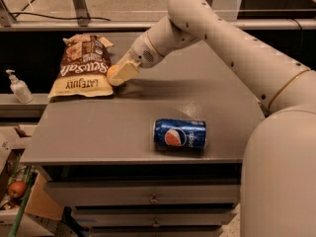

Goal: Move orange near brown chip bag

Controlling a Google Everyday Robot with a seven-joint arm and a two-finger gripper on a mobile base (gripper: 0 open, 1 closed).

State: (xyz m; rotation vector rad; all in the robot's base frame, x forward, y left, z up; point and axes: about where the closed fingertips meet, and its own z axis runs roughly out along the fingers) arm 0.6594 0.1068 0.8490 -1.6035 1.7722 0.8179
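Observation:
The brown chip bag (pixel 82 65) lies flat at the back left of the grey table (pixel 98 132), with white lettering and a pale yellow band. My gripper (pixel 117 74) is just right of the bag's lower right corner, low over the table. It is opening around the orange (pixel 112 72), of which only a small orange edge shows between the cream fingers (pixel 126 71). The orange is right beside the bag.
A blue Pepsi can (pixel 179 134) lies on its side near the table's front middle. A white pump bottle (pixel 18 87) stands on a ledge to the left. A reddish fruit (pixel 17 189) lies low at the left, below the table. Drawers sit under the tabletop.

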